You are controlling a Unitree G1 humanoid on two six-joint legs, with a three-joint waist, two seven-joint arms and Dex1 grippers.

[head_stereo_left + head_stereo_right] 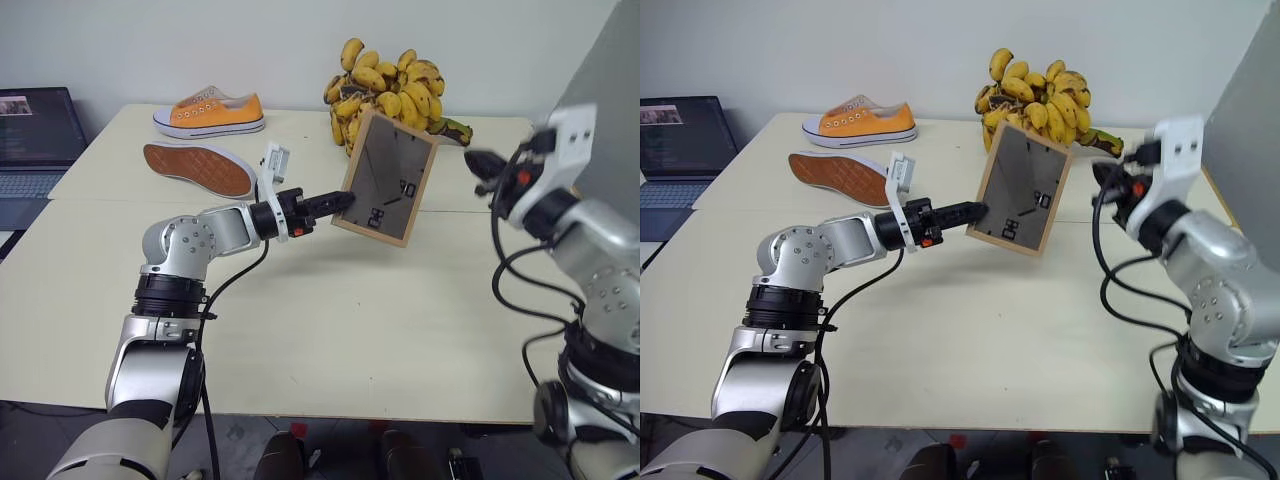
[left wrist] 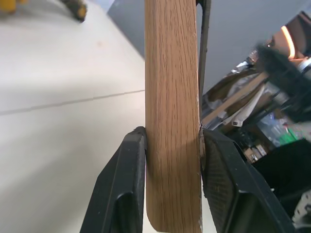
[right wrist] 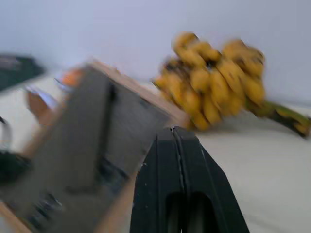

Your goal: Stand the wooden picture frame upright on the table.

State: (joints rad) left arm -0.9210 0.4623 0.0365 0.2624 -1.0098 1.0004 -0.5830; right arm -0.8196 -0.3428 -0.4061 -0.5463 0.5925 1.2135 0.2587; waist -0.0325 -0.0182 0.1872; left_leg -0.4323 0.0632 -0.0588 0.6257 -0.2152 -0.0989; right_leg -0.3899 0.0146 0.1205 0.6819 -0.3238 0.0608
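The wooden picture frame (image 1: 385, 178) is tilted, its dark grey back with stand flap and black clips facing me. My left gripper (image 1: 345, 203) is shut on the frame's left edge; in the left wrist view its black fingers (image 2: 121, 194) clamp the light-wood rim (image 2: 172, 121) from both sides. The frame's lower corner hangs well above the cream table (image 1: 330, 320). My right gripper (image 1: 1102, 178) is raised to the right of the frame, apart from it. Its fingertips (image 3: 176, 133) are pressed together on nothing.
A bunch of bananas (image 1: 390, 90) lies right behind the frame. At the back left are an upright orange shoe (image 1: 210, 112) and a second shoe lying sole-up (image 1: 198, 167). A laptop (image 1: 35, 140) sits beyond the table's left edge. A grey panel (image 1: 610, 70) rises at the right.
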